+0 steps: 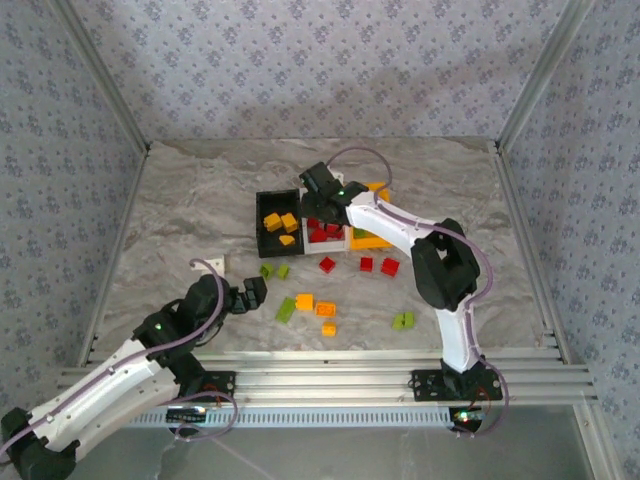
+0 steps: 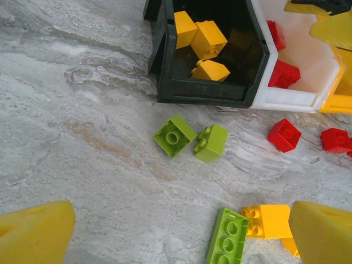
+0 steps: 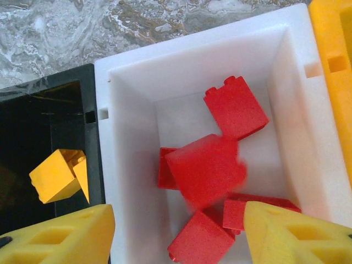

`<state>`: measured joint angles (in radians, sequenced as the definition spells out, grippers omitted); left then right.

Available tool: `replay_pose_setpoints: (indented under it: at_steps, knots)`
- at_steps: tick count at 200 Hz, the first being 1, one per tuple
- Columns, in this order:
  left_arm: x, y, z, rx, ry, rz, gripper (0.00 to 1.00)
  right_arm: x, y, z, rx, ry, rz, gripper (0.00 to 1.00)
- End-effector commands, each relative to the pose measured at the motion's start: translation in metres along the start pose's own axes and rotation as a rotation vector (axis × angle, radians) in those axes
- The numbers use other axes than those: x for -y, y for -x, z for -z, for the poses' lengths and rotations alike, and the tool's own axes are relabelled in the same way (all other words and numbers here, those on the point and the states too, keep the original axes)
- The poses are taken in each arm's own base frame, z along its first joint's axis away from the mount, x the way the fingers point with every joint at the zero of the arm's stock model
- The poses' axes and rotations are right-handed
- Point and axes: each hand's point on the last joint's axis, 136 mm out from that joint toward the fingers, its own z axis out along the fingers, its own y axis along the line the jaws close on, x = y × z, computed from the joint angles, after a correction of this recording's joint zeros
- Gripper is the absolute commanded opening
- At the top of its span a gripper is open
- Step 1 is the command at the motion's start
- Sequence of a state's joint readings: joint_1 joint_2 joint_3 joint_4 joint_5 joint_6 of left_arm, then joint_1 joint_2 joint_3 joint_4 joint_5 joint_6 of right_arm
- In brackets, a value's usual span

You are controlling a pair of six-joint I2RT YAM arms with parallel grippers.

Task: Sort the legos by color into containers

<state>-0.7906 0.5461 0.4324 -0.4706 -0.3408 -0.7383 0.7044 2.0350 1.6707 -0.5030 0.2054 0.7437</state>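
My right gripper [image 3: 179, 236] hangs open over the white bin [image 3: 187, 41]. A blurred red brick [image 3: 206, 168] is falling below its yellow fingers [image 3: 297, 236], above other red bricks. The black bin [image 1: 262, 215] beside it holds yellow-orange bricks [image 3: 58, 176]. The orange-yellow bin [image 1: 370, 241] stands to the right of the white one. My left gripper [image 2: 179, 242] is open above bare table. Two lime green bricks [image 2: 175, 136] lie ahead of it. A long green brick [image 2: 227, 238] and an orange brick [image 2: 268, 221] lie near its right finger.
Loose red bricks [image 1: 366, 264], orange bricks [image 1: 326, 308] and a green pair [image 1: 403, 320] are scattered in front of the bins. A small white square [image 1: 212, 265] is mounted on my left gripper. Aluminium rails [image 1: 330, 362] edge the near side; patterned walls enclose the table.
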Motion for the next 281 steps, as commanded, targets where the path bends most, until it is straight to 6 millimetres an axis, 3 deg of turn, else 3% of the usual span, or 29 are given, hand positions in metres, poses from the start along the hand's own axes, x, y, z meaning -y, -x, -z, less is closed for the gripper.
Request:
replay_pose_setpoints:
  at_steps: [1,18,34,81,85,104,132,150,179,219,242,281]
  knots:
    - [-0.004,-0.003,0.002,-0.018,0.010,-0.009,1.00,-0.004,0.009,0.032,0.039,0.012,-0.003,0.66]
    - [-0.005,-0.001,0.005,-0.014,0.012,-0.008,1.00,-0.005,-0.005,0.050,0.033,0.039,0.006,0.67]
    - [-0.007,0.001,0.007,-0.007,0.026,-0.011,1.00,-0.003,-0.032,0.067,0.002,0.054,0.031,0.69]
    - [-0.009,0.004,0.008,0.009,0.030,-0.005,1.00,0.022,-0.142,0.100,-0.193,0.044,0.183,0.72]
    - [-0.009,0.004,0.009,0.008,0.027,-0.006,1.00,0.034,-0.160,0.098,-0.237,0.014,0.208,0.72]
    - [-0.010,0.003,0.008,0.007,0.034,-0.012,1.00,0.047,-0.208,0.104,-0.337,-0.022,0.298,0.72]
    - [-0.016,-0.002,0.006,-0.002,0.055,-0.012,1.00,0.053,-0.257,0.103,-0.420,-0.058,0.408,0.73]
    - [-0.017,-0.006,0.004,-0.010,0.055,-0.002,1.00,0.052,-0.273,0.098,-0.446,-0.070,0.446,0.73]
    - [-0.019,-0.009,0.003,-0.017,0.060,0.004,1.00,0.041,-0.277,0.098,-0.441,-0.049,0.493,0.72]
    - [-0.019,-0.010,0.002,-0.019,0.059,0.004,1.00,0.056,-0.294,0.095,-0.512,-0.091,0.514,0.68]
    - [-0.019,-0.009,0.001,-0.016,0.057,0.003,1.00,0.060,-0.303,0.092,-0.534,-0.094,0.520,0.59]
    - [-0.018,-0.007,0.001,-0.015,0.057,0.004,1.00,0.049,-0.297,0.102,-0.511,-0.047,0.535,0.37]
